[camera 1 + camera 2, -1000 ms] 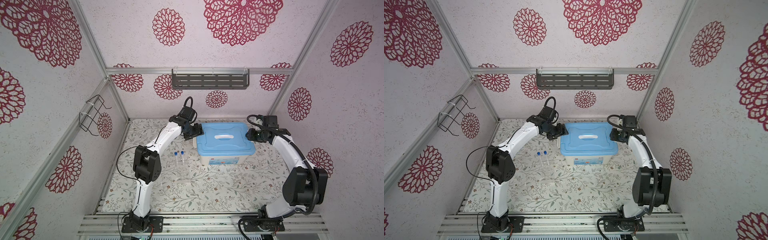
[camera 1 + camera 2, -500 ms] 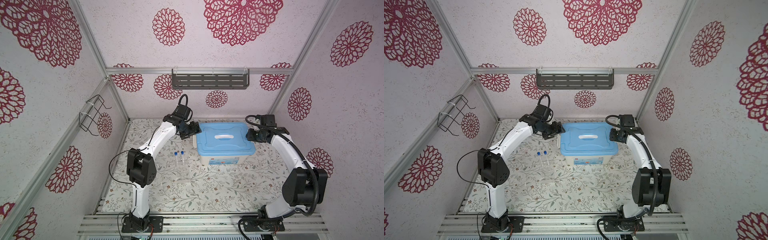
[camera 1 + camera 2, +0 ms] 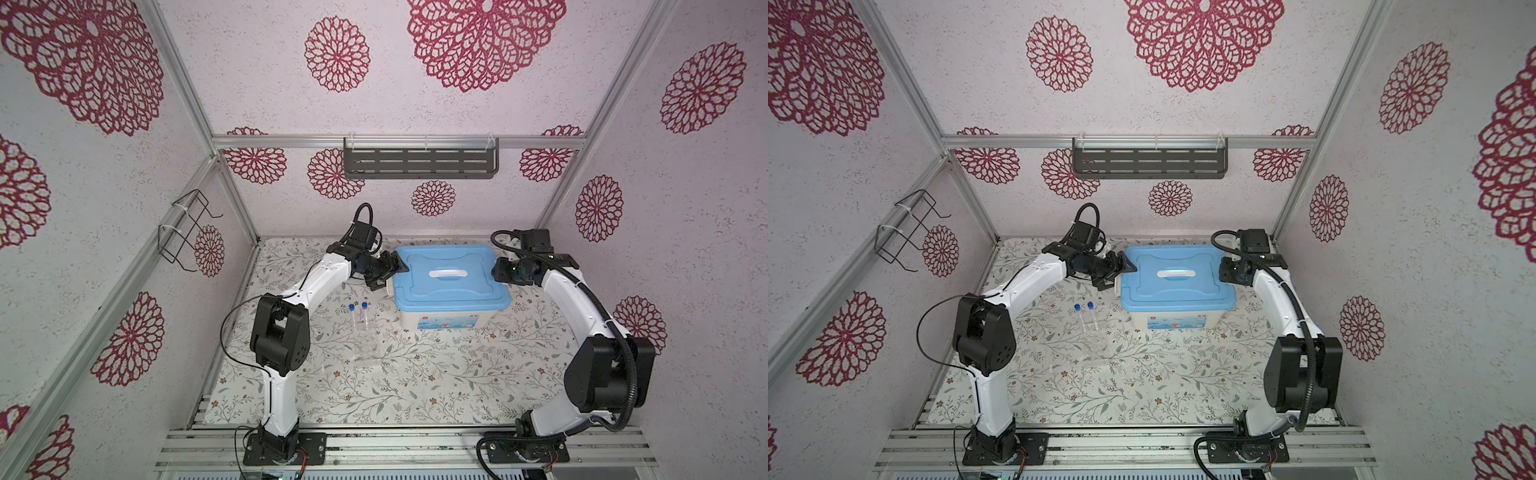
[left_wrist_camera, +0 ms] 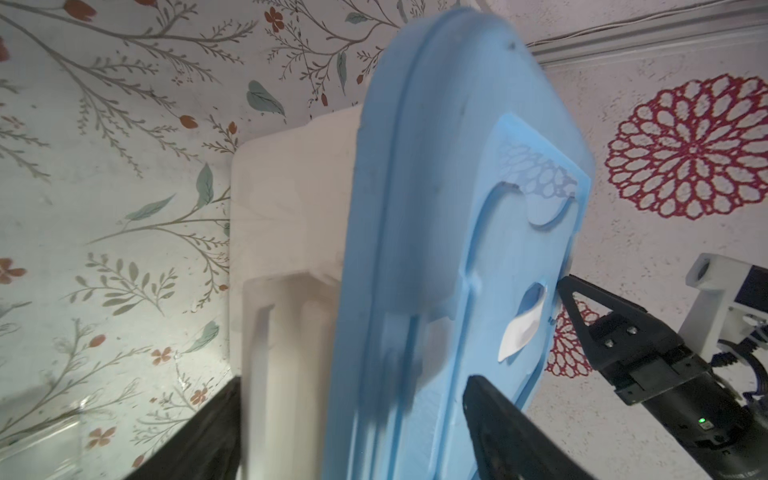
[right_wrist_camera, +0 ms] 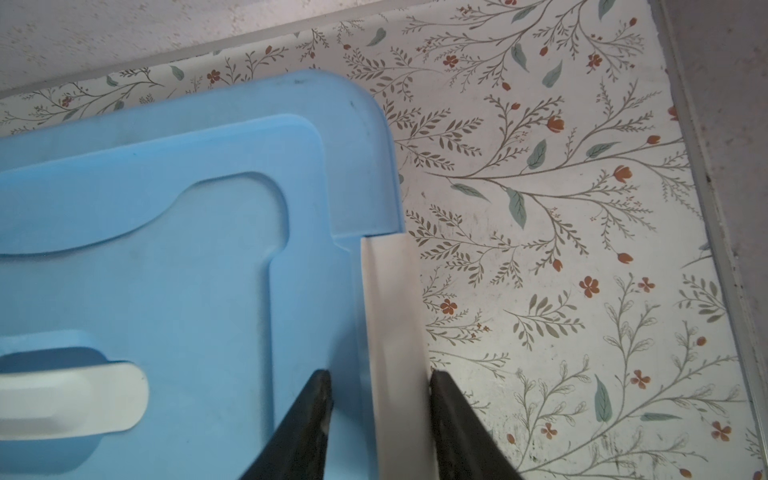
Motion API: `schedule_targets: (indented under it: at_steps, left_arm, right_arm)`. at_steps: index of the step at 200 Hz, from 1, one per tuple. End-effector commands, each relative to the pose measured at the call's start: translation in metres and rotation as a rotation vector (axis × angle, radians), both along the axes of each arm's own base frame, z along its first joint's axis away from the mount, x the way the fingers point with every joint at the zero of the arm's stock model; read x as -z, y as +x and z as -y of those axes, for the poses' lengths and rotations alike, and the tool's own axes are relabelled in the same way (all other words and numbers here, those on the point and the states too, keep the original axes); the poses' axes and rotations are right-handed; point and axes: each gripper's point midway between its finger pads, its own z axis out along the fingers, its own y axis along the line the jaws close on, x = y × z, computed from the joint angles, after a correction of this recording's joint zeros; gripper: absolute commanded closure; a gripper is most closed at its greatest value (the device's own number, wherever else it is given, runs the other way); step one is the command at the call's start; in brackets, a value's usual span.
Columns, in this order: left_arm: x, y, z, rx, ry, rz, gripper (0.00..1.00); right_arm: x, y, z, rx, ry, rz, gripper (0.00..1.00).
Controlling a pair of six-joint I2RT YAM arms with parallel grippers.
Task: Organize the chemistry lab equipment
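A black wire basket (image 3: 187, 232) hangs on the left wall, well clear of the left arm (image 3: 322, 276), which bends in from the front rail toward the middle. Just inside that arm's curve, on the floral mat (image 3: 415, 386), a clear tube stand (image 3: 368, 353) carries two blue-capped tubes (image 3: 352, 308), upright, side by side, caps up. They sit near the front left corner of the white tub (image 3: 449, 322) but apart from it, with a lane of mat between.

Behind them, in both top views, the left gripper (image 3: 390, 277) (image 3: 1119, 277) meets the short left edge of the blue lid (image 3: 451, 291). The left wrist view shows its jaws spread wide: one finger (image 4: 212, 440) lies beside the tub's wall and the other finger (image 4: 498, 432) over the lid's top. Whether either presses cannot be told.

The tub stands toward the back with a thin strip of mat behind it, and its white carry handle (image 3: 448, 273) is centred on the lid. At the lid's right edge the right gripper (image 5: 379, 374) stands narrow, closed on the white latch (image 5: 390, 311), one finger on the lid's rim and the other against the latch's outer face. Beyond it, mat runs open to the rail (image 5: 706, 208) of the right wall. A broad stretch of mat lies open across the front, from the left arm's foot to the right arm (image 3: 577, 303)
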Motion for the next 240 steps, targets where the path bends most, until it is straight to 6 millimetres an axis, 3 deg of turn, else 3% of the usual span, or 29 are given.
schedule_targets:
  at_steps: [1, 21, 41, 68, 104, 174, 208, 240]
  left_arm:
    - [-0.028, 0.009, 0.011, 0.015, -0.098, 0.071, 0.2]
    - [-0.042, 0.009, 0.012, 0.028, -0.119, 0.101, 0.29]
    - [-0.041, 0.01, 0.009, 0.024, -0.105, 0.103, 0.38]
    - [-0.05, 0.006, 0.016, 0.069, -0.12, 0.106, 0.59]
    - [-0.045, -0.001, 0.021, 0.127, 0.037, 0.139, 0.53]
    - [-0.033, -0.008, 0.024, 0.174, 0.22, 0.161, 0.55]
    - [-0.052, -0.006, 0.019, 0.143, 0.243, 0.208, 0.53]
    - [-0.089, -0.007, 0.01, 0.097, 0.252, 0.297, 0.48]
  right_arm:
    - [0.022, -0.014, -0.007, -0.033, 0.011, -0.091, 0.57]
    - [0.022, -0.013, -0.007, -0.033, 0.013, -0.09, 0.57]
    - [0.024, -0.014, -0.007, -0.037, 0.014, -0.083, 0.57]
    - [0.026, -0.016, -0.009, -0.045, 0.023, -0.075, 0.58]
    - [0.025, -0.017, -0.014, -0.055, 0.043, -0.075, 0.58]
    - [0.024, -0.02, -0.022, -0.07, 0.068, -0.075, 0.58]
    - [0.02, -0.019, -0.021, -0.065, 0.063, -0.058, 0.57]
    - [0.009, -0.016, -0.018, -0.061, 0.044, -0.026, 0.47]
